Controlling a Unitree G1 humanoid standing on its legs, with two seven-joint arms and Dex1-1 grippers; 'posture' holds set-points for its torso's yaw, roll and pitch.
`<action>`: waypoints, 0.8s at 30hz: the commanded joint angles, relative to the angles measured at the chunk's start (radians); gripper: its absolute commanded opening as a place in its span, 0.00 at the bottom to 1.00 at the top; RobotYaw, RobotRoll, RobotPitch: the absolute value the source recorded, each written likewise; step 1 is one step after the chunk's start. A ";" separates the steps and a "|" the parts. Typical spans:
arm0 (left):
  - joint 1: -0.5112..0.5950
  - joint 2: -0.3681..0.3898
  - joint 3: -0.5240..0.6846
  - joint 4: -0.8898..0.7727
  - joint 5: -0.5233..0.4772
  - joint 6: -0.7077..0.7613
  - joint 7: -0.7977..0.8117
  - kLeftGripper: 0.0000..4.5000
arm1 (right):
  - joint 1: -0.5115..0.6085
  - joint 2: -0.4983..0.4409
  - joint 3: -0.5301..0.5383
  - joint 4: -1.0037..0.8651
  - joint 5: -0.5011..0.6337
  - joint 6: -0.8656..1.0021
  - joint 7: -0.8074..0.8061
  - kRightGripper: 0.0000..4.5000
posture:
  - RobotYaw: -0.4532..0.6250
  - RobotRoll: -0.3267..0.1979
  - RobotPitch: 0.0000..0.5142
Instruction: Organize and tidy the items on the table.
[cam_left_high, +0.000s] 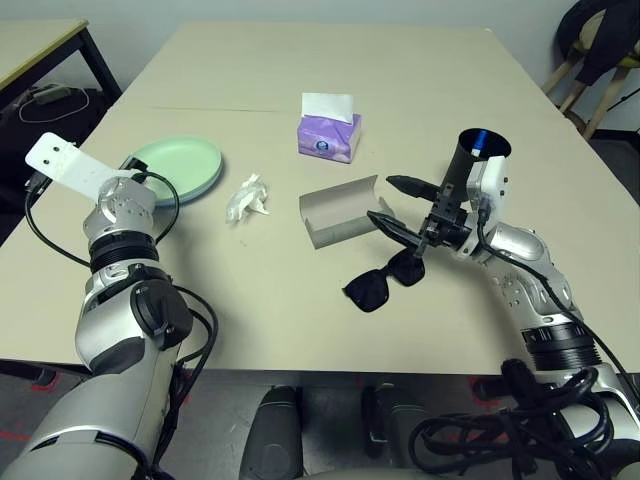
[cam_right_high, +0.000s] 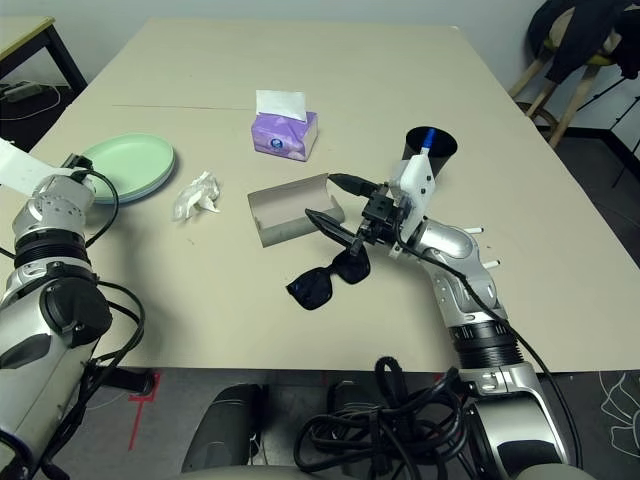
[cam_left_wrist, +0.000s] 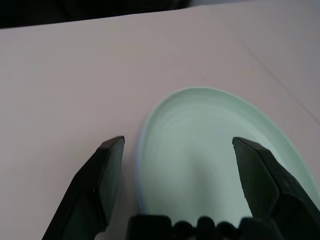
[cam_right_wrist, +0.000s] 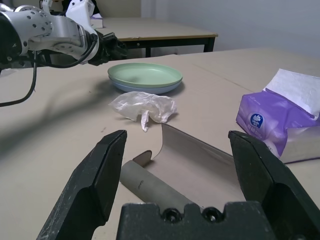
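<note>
A mint green plate (cam_left_high: 175, 165) lies stacked on a light blue plate (cam_right_wrist: 145, 89) at the table's left. My left gripper (cam_left_wrist: 177, 142) stands open at the near rim of the stack, holding nothing. A crumpled white tissue (cam_left_high: 248, 197) lies just right of the plates. The grey glasses case (cam_left_high: 340, 212) sits open in the middle, and my right gripper (cam_left_high: 380, 198) hangs open at its right end with nothing between its fingers. Black sunglasses (cam_left_high: 385, 282) lie folded in front of the case. Behind my right wrist a black cup (cam_left_high: 468, 165) holds the blue-and-white pen (cam_left_high: 480, 140).
A purple tissue box (cam_left_high: 330, 137) stands behind the case. A smaller black-legged desk (cam_left_high: 40, 40) is at the back left and a chair (cam_left_high: 600, 50) at the back right. The table (cam_left_high: 300, 320) has bare room along its front and far side.
</note>
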 joint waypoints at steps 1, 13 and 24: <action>0.069 0.020 -0.092 -0.144 -0.044 0.158 -0.175 0.99 | 0.000 0.003 0.011 -0.031 0.003 0.016 -0.003 1.00 | 0.57 0.62 0.22; 0.227 0.216 -0.451 -0.241 0.021 0.167 -0.818 0.99 | 0.001 0.004 0.011 -0.017 0.001 0.009 0.012 1.00 | 0.56 0.62 0.22; 0.161 0.206 -0.525 -0.021 0.079 -0.016 -1.127 0.99 | 0.014 -0.003 0.003 0.005 -0.004 -0.018 0.029 1.00 | 0.54 0.62 0.21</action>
